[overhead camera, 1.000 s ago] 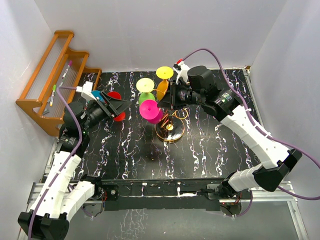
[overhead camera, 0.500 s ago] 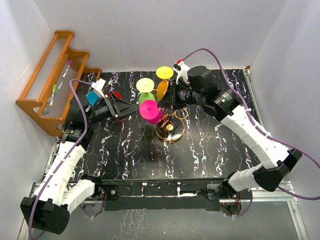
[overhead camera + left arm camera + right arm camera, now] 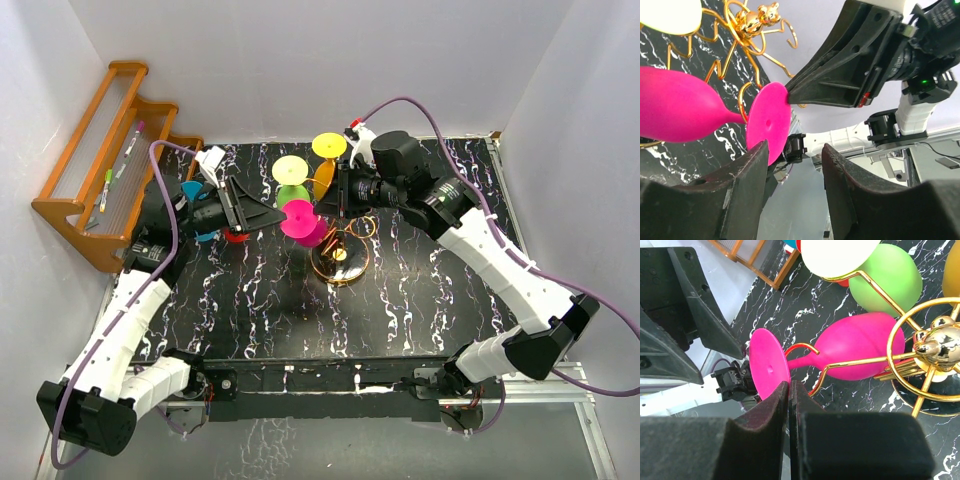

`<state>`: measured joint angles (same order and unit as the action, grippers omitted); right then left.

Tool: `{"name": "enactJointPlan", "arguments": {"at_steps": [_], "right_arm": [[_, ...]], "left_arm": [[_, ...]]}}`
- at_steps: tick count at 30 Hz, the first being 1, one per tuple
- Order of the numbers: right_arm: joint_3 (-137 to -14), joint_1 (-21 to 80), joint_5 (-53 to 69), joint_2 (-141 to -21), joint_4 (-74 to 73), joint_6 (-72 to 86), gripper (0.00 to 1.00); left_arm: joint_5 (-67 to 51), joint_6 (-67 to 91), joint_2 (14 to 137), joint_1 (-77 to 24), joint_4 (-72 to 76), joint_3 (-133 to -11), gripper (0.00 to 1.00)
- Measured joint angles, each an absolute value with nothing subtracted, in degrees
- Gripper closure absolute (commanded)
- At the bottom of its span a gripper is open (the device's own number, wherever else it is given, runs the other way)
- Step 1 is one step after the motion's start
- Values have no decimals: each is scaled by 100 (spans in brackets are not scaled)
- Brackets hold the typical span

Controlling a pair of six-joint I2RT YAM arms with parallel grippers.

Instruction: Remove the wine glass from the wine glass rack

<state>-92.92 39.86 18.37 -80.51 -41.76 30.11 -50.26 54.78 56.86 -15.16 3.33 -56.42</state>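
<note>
The gold wine glass rack (image 3: 340, 268) stands mid-table with several coloured glasses hung on its arms. A pink wine glass (image 3: 298, 220) hangs on the near left arm, its bowl (image 3: 860, 352) toward the post and its foot (image 3: 769, 122) outward. My left gripper (image 3: 270, 215) is open at that foot. The disc's rim sits just by one finger (image 3: 742, 187), and the gap between the jaws holds nothing. My right gripper (image 3: 789, 383) is shut, its tips against the far edge of the same foot.
A stepped wooden shelf (image 3: 105, 150) with pens stands at the back left. A red glass (image 3: 236, 236) and a blue one (image 3: 192, 190) are on the table under the left arm. Pale yellow (image 3: 290, 170), green (image 3: 293, 196), yellow (image 3: 329, 145) and orange (image 3: 322, 180) glasses hang on the rack.
My left gripper has swung right to the pink glass's foot, and its jaws have narrowed. The right arm and the glasses have stayed put.
</note>
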Motion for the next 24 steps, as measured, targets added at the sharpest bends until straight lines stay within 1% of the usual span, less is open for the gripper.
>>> {"name": "enactJointPlan", "arguments": {"at_steps": [5, 14, 24], "right_arm": [[-9321, 3986, 1837, -8068, -4176, 3011, 92], [-9321, 3986, 1850, -8071, -4176, 3013, 92], [-9358, 3986, 1916, -8075, -4176, 3015, 92]], "left_arm": [[-4877, 4912, 5784, -1551, -434, -5870, 56], [-4497, 4171, 5778, -1551, -1391, -6434, 56], [-4386, 3920, 6007, -1551, -1586, -6447, 56]]}}
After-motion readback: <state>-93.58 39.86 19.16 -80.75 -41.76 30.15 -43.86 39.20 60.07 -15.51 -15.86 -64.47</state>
